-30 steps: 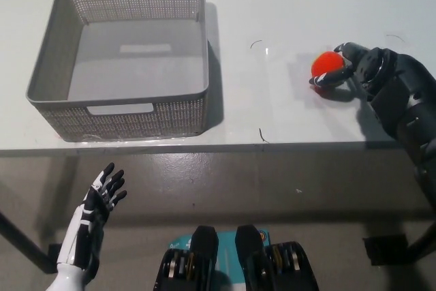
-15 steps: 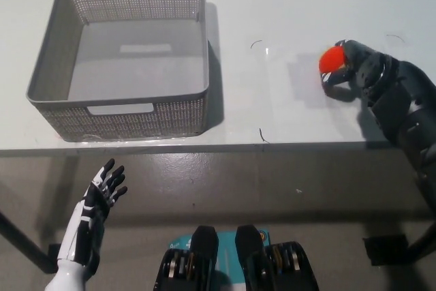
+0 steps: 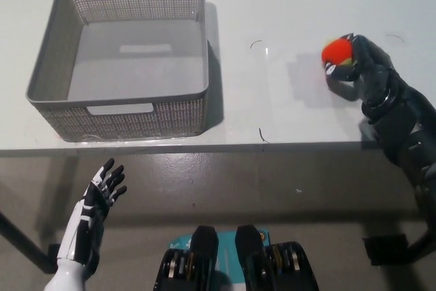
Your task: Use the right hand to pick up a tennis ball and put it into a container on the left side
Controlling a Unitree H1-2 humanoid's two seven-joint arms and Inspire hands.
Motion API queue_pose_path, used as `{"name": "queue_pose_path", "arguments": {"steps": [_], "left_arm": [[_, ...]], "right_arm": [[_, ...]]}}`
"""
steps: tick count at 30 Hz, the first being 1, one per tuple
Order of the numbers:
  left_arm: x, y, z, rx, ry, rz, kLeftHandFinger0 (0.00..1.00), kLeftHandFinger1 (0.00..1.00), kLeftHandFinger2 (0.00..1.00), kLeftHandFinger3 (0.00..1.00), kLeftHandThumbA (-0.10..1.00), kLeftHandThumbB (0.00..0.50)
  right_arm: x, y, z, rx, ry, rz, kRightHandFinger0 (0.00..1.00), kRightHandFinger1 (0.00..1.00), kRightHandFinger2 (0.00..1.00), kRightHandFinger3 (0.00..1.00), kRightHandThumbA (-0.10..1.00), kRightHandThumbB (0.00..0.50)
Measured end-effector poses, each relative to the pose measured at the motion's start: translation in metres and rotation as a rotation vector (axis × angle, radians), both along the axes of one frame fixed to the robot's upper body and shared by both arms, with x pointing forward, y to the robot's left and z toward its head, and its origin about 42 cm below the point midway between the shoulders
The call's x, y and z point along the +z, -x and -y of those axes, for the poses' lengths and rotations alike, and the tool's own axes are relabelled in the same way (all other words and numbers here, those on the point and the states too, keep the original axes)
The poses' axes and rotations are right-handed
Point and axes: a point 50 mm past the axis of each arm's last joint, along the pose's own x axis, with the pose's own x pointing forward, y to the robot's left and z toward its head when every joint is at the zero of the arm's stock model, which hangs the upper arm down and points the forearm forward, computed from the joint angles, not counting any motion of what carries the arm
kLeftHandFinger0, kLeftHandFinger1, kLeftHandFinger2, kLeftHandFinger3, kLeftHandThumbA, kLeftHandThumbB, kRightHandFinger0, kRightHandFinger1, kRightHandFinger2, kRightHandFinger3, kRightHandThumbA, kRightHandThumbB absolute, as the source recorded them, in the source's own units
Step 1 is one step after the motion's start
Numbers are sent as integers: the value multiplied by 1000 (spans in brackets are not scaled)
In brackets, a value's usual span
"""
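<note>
A tennis ball (image 3: 337, 51), red-orange with a yellow patch, sits in the grip of my black right hand (image 3: 357, 66) at the right of the white table (image 3: 272, 107). The hand's fingers curl around the ball, and a shadow shows on the table beneath it. The grey mesh basket (image 3: 122, 52) stands on the table's left part with nothing in it. My white left hand (image 3: 99, 199) rests open below the table's front edge, at the lower left.
The table's front edge (image 3: 218, 146) runs across the picture's middle, with grey floor (image 3: 225, 189) below it. Small dark marks (image 3: 261, 134) lie on the tabletop between the basket and the ball.
My right hand has closed more around the ball and carried it slightly right and up in the picture. The left hand has barely moved.
</note>
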Motion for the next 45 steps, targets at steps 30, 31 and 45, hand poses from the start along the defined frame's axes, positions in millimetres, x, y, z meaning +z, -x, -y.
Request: {"name": "queue_pose_path", "arguments": {"steps": [30,31,45], "left_arm": [[2,-2,-1,4,-10,6,1000,1000,1000,1000,1000,0],[2,-2,-1,4,-11,6,1000,1000,1000,1000,1000,0],[2,-2,0,0,-21,6,1000,1000,1000,1000,1000,0]], "right_arm": [[161,30,-173,430,-349,621,0,447,844,1000,-100,150],[160,33,-186,455,-336,614,0,443,830,1000,-100,145],[118,45,-288,604,-151,385,0,383,860,900,-100,165]]}}
